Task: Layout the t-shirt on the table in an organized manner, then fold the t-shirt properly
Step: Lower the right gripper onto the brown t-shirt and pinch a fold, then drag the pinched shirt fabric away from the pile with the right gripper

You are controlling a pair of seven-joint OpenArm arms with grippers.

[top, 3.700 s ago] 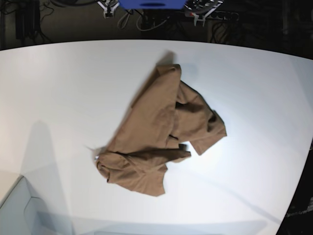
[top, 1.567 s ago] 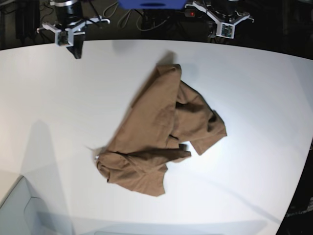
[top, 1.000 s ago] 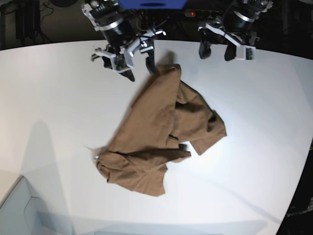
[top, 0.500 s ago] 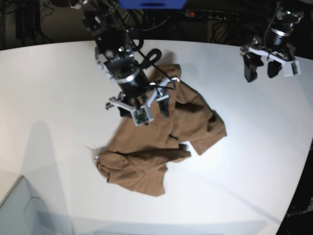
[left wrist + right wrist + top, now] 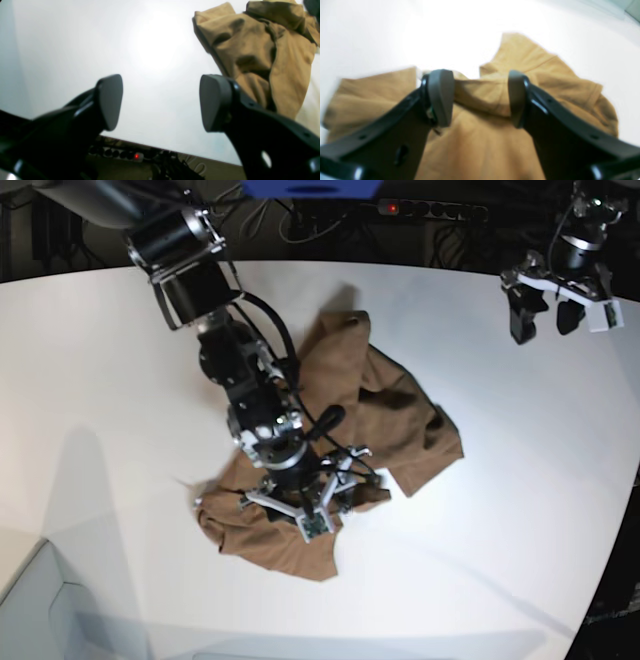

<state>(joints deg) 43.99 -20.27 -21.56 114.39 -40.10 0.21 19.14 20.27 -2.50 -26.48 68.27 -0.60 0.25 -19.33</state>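
Note:
The tan-brown t-shirt (image 5: 400,410) lies crumpled in a heap in the middle of the white table (image 5: 120,380). My right gripper (image 5: 300,502) hangs over the heap's near end, open. In the right wrist view its fingers (image 5: 440,97) straddle a raised fold of the t-shirt (image 5: 480,140) without pinching it. My left gripper (image 5: 543,325) hovers open above bare table near the far right edge, well apart from the cloth. The left wrist view shows its wide-apart pads (image 5: 110,100) with nothing between them and the t-shirt (image 5: 262,50) off to the upper right.
A power strip (image 5: 430,210) with a red light and cables lies beyond the table's curved far edge. A pale box corner (image 5: 40,610) sits at the near left. The table ends at a dark drop (image 5: 620,580) on the right.
The right arm has swept from the shirt's far end down to its near end and risen higher over the folds. The left gripper has stayed near the far right edge. The shirt has not shifted.

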